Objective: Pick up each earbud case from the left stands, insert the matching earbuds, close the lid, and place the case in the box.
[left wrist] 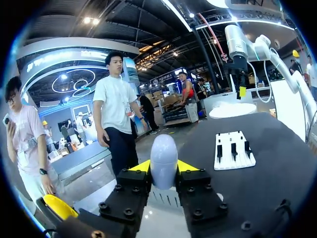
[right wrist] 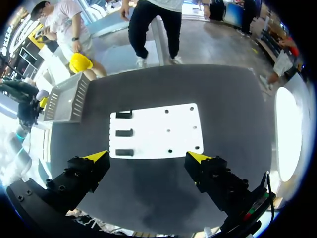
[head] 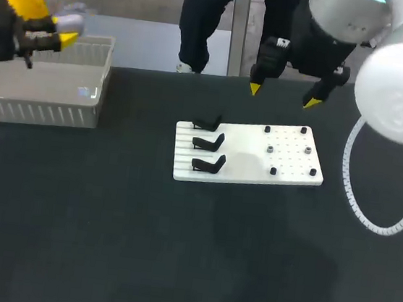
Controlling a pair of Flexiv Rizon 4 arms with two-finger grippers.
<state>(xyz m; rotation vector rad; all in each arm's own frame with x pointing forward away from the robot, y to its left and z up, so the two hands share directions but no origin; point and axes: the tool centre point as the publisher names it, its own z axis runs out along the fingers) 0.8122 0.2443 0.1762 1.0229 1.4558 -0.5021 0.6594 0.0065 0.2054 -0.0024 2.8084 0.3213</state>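
The dark desk spreads under both my arms. At its left stands the translucent grey box with slotted walls. Near the middle lies a white board. My right jaws hang above the board's far edge, spread wide with nothing between them. My left jaws are out at the box, closed from both sides on the pale, rounded earbud case, which sits upright between the yellow tips, up in the air over the box. Three black stands line the board's left side. Small dark and grey pieces dot its right half; I cannot tell what they are.
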